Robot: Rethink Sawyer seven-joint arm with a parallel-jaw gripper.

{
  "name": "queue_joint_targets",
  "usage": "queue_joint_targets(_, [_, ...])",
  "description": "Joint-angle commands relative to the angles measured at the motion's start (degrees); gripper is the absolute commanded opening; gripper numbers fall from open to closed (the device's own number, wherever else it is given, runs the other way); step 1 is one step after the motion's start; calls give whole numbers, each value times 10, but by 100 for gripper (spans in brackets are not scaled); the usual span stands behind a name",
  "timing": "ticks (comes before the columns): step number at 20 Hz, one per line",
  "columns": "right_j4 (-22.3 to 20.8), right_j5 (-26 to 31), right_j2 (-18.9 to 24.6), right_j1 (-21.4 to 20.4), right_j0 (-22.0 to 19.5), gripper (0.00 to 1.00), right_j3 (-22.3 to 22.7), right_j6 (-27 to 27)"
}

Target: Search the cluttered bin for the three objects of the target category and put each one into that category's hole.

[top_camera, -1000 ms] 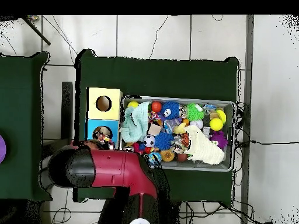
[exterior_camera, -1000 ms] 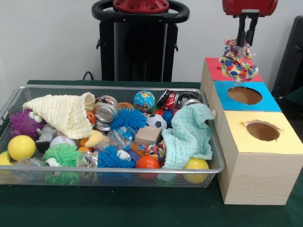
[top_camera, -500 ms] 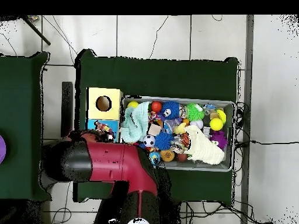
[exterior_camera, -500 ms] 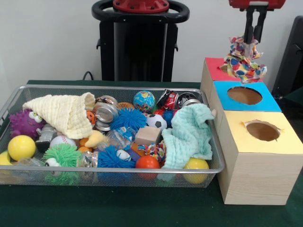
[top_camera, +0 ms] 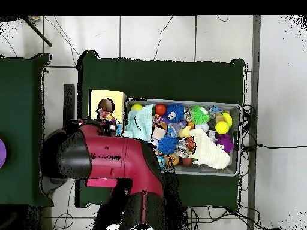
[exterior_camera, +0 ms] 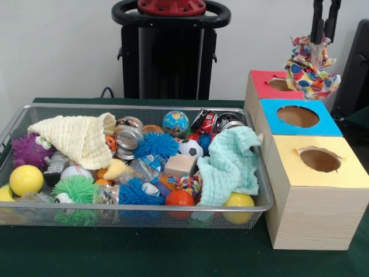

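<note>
One patterned cloth (exterior_camera: 312,69) is rising higher, pinched in the gripper (exterior_camera: 324,36) and drifting off the red box (exterior_camera: 266,85) past the blue hole (exterior_camera: 297,116), so it's not dropped yet.

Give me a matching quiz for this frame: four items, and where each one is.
Items:
1. patchwork cloth
2. cream cloth
3. mint cloth
4. purple toy

Places:
A. bin's left end, by the wire wall
B. hanging from the tool, above the boxes
C. bin's right end, next to the boxes
D. draped over the clutter in the bin's left half

Pairs: 1-B, 2-D, 3-C, 4-A
</note>
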Motion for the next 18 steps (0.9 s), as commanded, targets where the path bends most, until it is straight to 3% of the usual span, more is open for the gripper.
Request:
queue_joint_targets(1, [18, 37, 7, 30, -2, 0, -21, 137])
queue_joint_targets(18, [22, -16, 4, 59, 8, 0, -9, 148])
